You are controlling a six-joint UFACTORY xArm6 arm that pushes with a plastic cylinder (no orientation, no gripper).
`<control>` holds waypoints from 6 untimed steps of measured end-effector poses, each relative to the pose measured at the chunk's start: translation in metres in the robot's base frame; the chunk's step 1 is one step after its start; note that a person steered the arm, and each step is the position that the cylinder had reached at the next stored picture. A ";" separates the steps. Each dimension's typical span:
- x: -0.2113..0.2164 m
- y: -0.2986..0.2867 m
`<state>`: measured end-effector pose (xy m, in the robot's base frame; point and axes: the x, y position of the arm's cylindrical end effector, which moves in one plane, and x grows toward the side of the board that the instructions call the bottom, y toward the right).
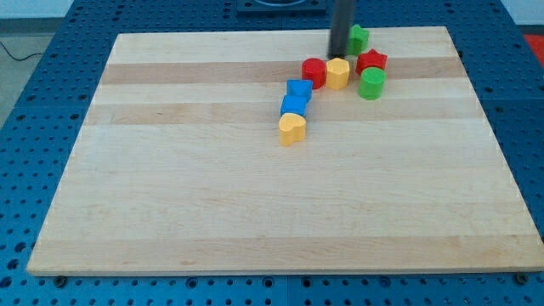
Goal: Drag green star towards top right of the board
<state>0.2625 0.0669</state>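
Note:
The green star (359,37) lies near the board's top edge, right of centre, partly hidden behind my dark rod. My tip (337,56) rests just left of and below the star, touching or nearly touching it. Directly under the tip is a yellow block (338,74), with a red round block (314,72) to its left. A red star (371,61) and a green round block (371,84) lie to the tip's right.
A blue triangular block (298,89), a blue cube (294,106) and a yellow heart-shaped block (291,127) form a short column running down-left. The wooden board (212,195) lies on a blue perforated table.

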 end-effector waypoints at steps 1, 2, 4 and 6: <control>-0.008 -0.046; -0.051 -0.038; -0.043 0.030; -0.019 0.090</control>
